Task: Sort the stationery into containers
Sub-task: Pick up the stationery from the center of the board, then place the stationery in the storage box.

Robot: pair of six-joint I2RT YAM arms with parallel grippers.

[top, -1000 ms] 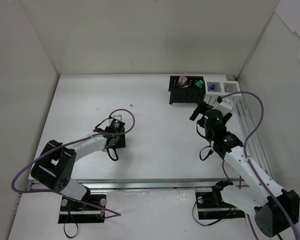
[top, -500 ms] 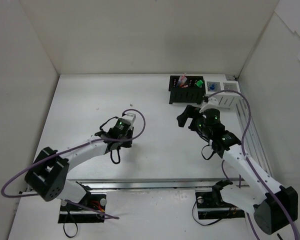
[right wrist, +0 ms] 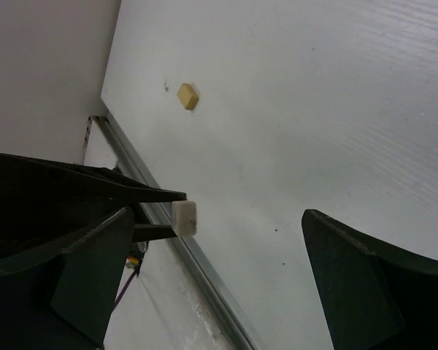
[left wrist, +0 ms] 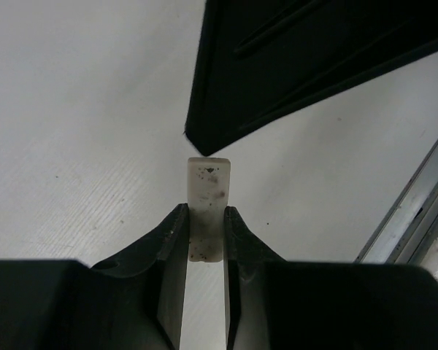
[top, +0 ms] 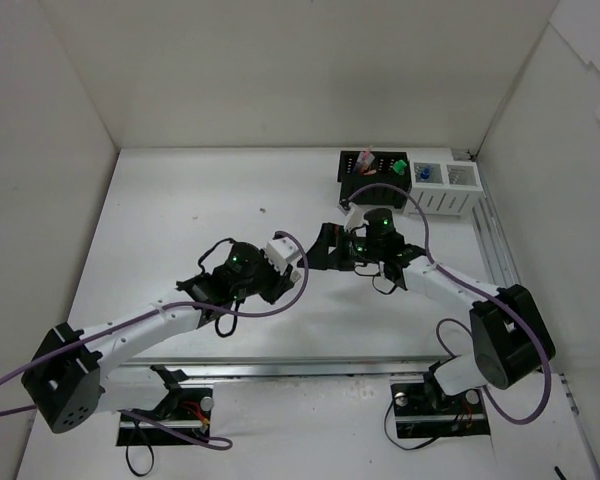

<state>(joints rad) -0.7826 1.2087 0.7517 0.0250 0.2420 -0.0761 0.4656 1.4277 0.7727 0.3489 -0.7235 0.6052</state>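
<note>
While your left gripper (left wrist: pixel 204 222) is clamped on the white eraser (left wrist: pixel 208 193), its long end points right, toward the right gripper (right wrist: pixel 216 212) (fingers wide apart).

Light in the overhead view was even and diffuse: the table (top: pixel 180 200) was bright without glare, and only faint, soft shadows lay under the arms. The walls greyed slightly toward the upper corners. In the left wrist view the white eraser (left wrist: pixel 208 191) was sharp, its specks clear, while the left gripper (left wrist: pixel 204 211) sank to featureless black. The right gripper (right wrist: pixel 217 240) showed its fingers (right wrist: pixel 87 270) as dark, soft-edged silhouettes, and the tan eraser (right wrist: pixel 187 95) looked crisp.
</note>
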